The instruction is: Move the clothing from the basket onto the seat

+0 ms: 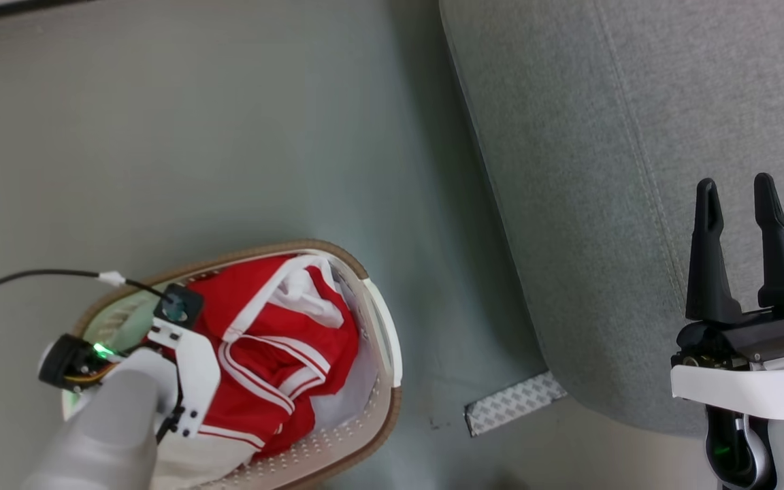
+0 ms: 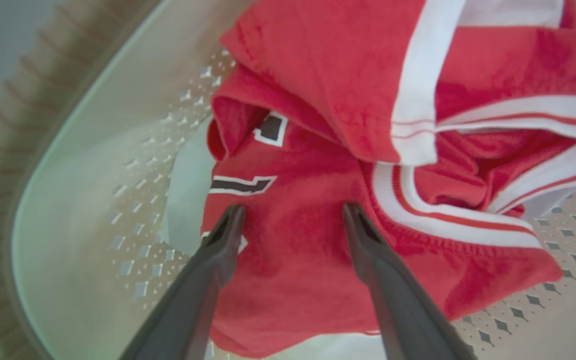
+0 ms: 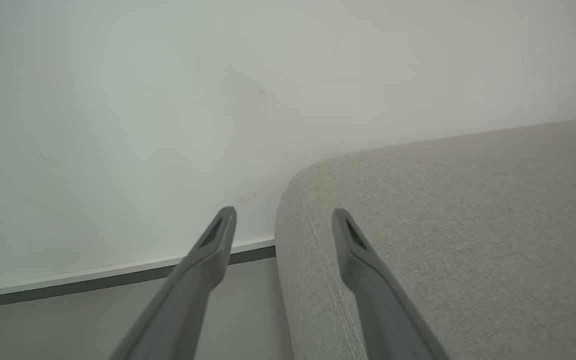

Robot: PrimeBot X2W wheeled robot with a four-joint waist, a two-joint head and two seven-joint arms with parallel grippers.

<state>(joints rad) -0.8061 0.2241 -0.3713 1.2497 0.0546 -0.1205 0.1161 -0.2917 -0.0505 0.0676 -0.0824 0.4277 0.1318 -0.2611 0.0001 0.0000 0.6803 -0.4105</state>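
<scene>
Left wrist view shows the left pincer (image 2: 293, 210) open and empty, its tips at the red clothes (image 2: 318, 100) in the basket (image 2: 93, 175), ready to grab them for the seat (image 1: 603, 170).

**Red clothing heaped in basket, grey seat alongside**

Clothing (image 1: 276, 354): bright red soft fabric with white trim and paired white stripes. It is crumpled in a heap inside the basket (image 1: 348, 446), some white fabric showing at the far end. One fold carries dark lettering edged in white, partly hidden. Basket: oval, white, upright, dotted perforated walls, brown rim band, white handle on the seat side. Seat (image 1: 603, 170): large, grey woven upholstery, rounded corner, stitched seam. It sits to the basket's right in the head view, not touching.
</scene>
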